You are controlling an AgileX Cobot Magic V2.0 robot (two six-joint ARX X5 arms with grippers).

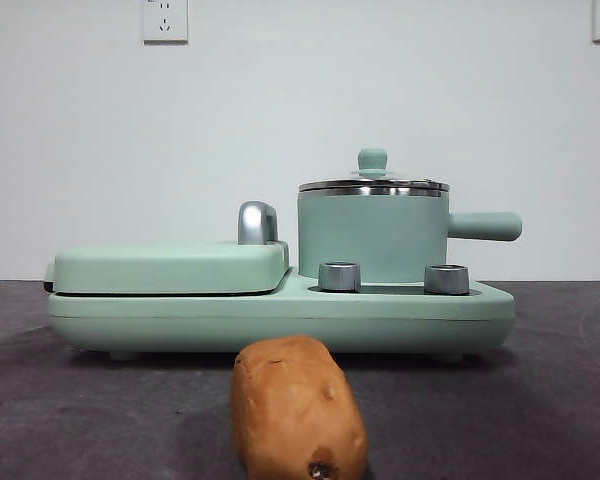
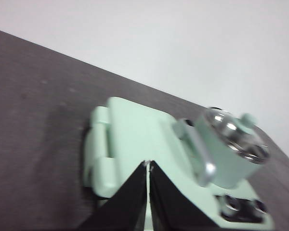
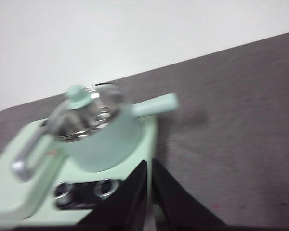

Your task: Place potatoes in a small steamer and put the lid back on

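The orange-brown potato (image 1: 296, 410) lies on the dark table in front of the appliance, dark spot toward the camera. The small mint-green steamer (image 1: 372, 235) stands on the right half of the appliance base, its straight handle (image 1: 485, 226) pointing right. The glass lid (image 1: 373, 183) with its mint knob sits on the steamer. The steamer shows in the left wrist view (image 2: 229, 154) and the right wrist view (image 3: 98, 137). My left gripper (image 2: 148, 166) is shut and empty short of the appliance. My right gripper (image 3: 149, 163) is shut and empty short of the appliance. Neither arm shows in the front view.
A flat mint-green grill cover (image 1: 170, 266) with a chrome handle (image 1: 257, 222) fills the left half of the appliance base (image 1: 280, 318). Two steel control knobs (image 1: 339, 276) (image 1: 446, 279) stand at the base's front. White wall with sockets (image 1: 165, 19) behind.
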